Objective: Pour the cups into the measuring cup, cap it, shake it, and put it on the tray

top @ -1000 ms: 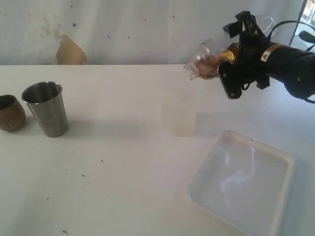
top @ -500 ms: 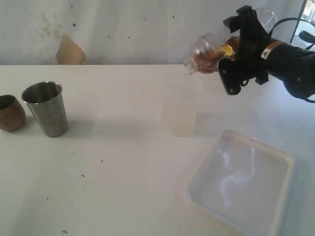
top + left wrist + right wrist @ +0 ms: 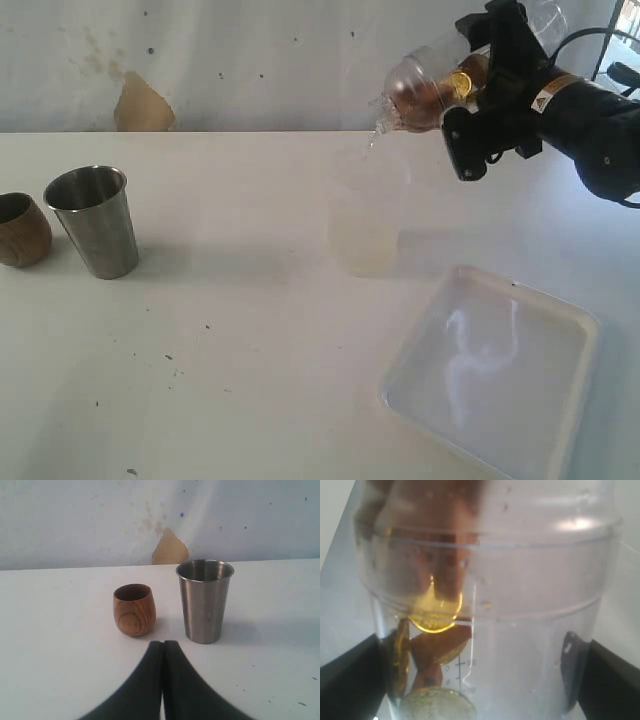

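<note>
My right gripper point(image 3: 478, 85) is shut on the clear measuring cup point(image 3: 420, 90), held tilted in the air at the back right. Gold coins and brown pieces point(image 3: 432, 645) lie inside it, beside its graduation marks. Black fingers point(image 3: 350, 677) press both sides of the measuring cup point(image 3: 520, 630). The frosted cup point(image 3: 362, 235) stands on the table below it. At the left stand the steel tumbler point(image 3: 92, 220) and the wooden cup point(image 3: 20, 228). In the left wrist view my left gripper point(image 3: 163, 645) is shut and empty, just short of the wooden cup point(image 3: 134, 609) and the steel tumbler point(image 3: 205, 600).
The white tray point(image 3: 490, 375) lies at the front right with nothing in it. A white wall with a brown patch point(image 3: 143, 105) runs behind the table's far edge. My left arm is out of the exterior view.
My right gripper has risen a little with the measuring cup, and the cup's low end has swung upward. The cups on the table have not moved.
</note>
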